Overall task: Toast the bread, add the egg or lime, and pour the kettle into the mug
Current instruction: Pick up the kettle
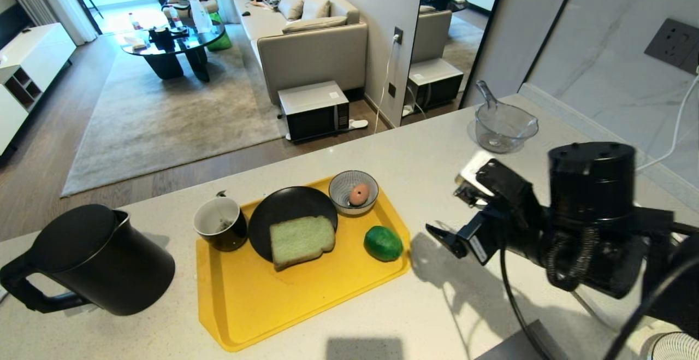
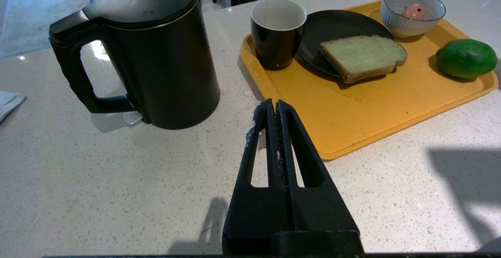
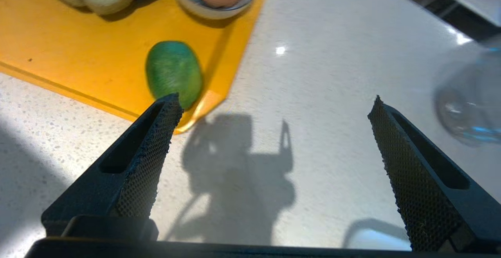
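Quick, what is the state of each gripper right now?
Left gripper: shut, holding nothing, above the counter.
Right gripper: open, holding nothing, near the lime.

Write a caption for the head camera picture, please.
Right claw open above the counter beside a yellow tray holding bread, lime, egg bowl and mug.

Countertop [image 1: 437, 147] (kettle [image 1: 93, 259], tray [image 1: 284, 305], glass bowl [image 1: 502, 125])
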